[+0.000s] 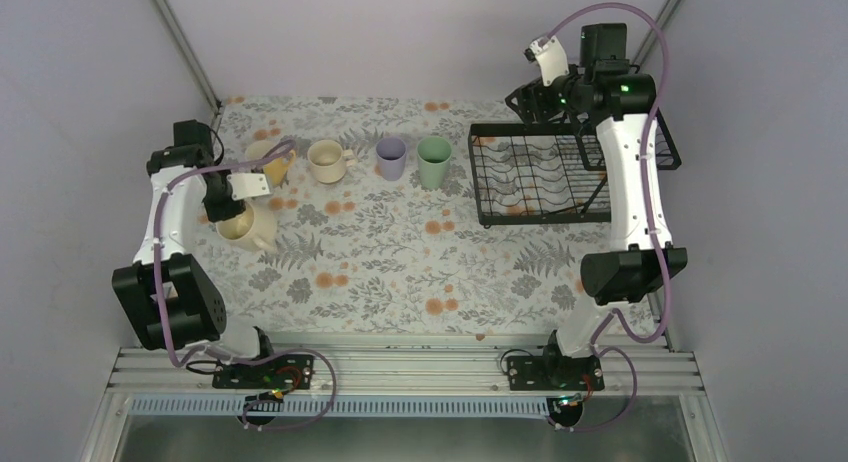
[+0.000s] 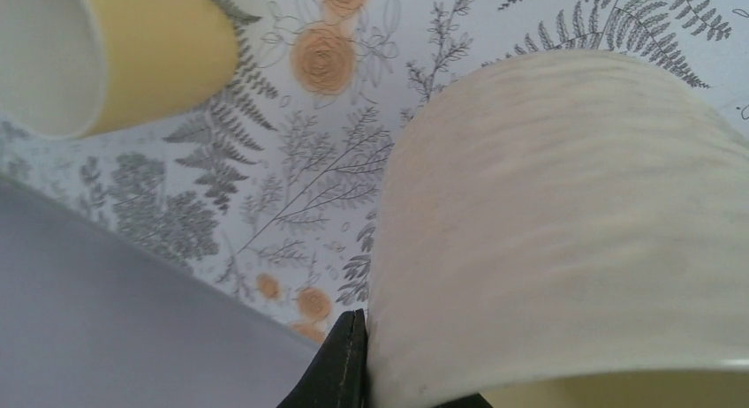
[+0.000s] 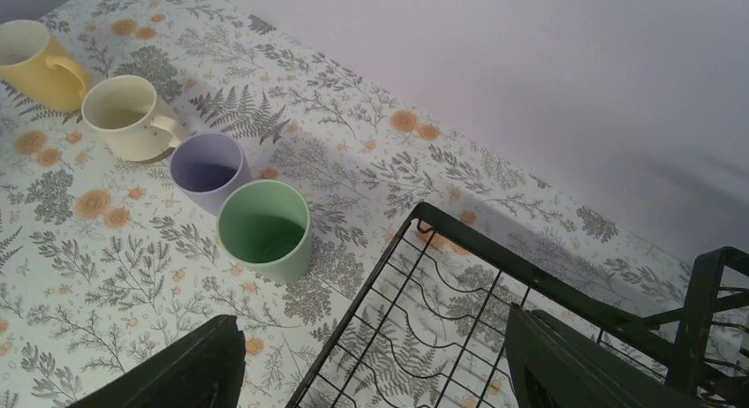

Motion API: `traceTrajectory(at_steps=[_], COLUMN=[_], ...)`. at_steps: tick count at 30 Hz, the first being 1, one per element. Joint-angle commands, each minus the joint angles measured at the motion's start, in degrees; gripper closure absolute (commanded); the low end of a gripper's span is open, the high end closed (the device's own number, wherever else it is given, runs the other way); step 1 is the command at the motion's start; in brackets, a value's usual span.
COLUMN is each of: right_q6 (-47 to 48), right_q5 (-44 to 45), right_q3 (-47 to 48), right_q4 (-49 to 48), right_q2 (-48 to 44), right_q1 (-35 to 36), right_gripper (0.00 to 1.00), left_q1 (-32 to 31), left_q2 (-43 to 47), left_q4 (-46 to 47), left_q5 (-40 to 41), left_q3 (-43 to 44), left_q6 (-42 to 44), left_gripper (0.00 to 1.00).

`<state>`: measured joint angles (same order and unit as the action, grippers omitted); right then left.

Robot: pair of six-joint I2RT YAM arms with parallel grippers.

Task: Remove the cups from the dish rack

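Left gripper (image 1: 228, 207): clenched on the wall of a cream mug (image 1: 247, 225), one finger (image 2: 349, 364) outside the wall, the other hidden. A rim pinch suits a thin wall and leaves the mouth facing up. The base is clear of the floral tablecloth (image 1: 400, 252).

Just beyond it is the yellow mug (image 1: 270, 157), which starts a row along the far edge: second cream mug (image 1: 328, 162), lavender tumbler (image 1: 391, 160), mint-green tumbler (image 1: 434, 162). All are upright and apart, and likely lined up so each stays reachable.

Right gripper (image 3: 373, 320): released, jaws wide and empty, hanging over the far-left corner of the dish rack (image 3: 495, 249). It is probably poised for another pick.

No cup shows in the rack's tray. The arm partly hides the raised basket (image 1: 668, 142), so its contents are uncertain.
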<state>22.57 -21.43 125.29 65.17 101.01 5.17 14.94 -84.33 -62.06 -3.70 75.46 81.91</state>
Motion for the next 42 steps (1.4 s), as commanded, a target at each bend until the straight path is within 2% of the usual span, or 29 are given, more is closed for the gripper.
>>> traceTrajectory(at_steps=[1, 15, 24, 37, 39, 40, 42], right_q6=[-1.35, -1.38, -1.66, -3.84, -3.93, -3.89, -3.58], right_q5=[-1.88, -2.10, 11.46, 22.71, 24.56, 25.27, 25.96], right_q3=[3.12, 7.02, 4.64, 6.36, 6.37, 6.20, 5.59], right_q4=[-1.23, -1.50, -5.23, -6.98, -7.35, -7.48, -8.27], right_q2=[-2.24, -2.73, -3.10, -0.67, -0.45, -0.28, 0.03], right_q1=[-0.20, -0.06, -0.24, -0.65, -1.28, -1.76, -3.01], right_gripper=[0.24, 0.24, 0.23, 0.23, 0.22, 0.22, 0.22], left_q1=[-0.64, -7.08, -9.89, -10.89, -10.90, -10.96, -10.98], left_q2=[-1.79, -10.76, -11.50, -13.74, -13.85, -13.99, -14.13], left_q4=[4.89, 10.56, 13.52, 14.28, 13.89, 13.48, 13.27], left_q5=[-2.45, 3.15, 7.58, 14.58, 15.11, 15.51, 15.97], left_q3=[-1.72, -1.98, -3.48, -4.37, -4.23, -4.19, -4.12], left_q6=[-0.77, -8.08, -9.13, -10.78, -11.01, -11.12, -11.32], left_gripper=[0.98, 0.98, 0.97, 0.96, 0.93, 0.86, 0.79])
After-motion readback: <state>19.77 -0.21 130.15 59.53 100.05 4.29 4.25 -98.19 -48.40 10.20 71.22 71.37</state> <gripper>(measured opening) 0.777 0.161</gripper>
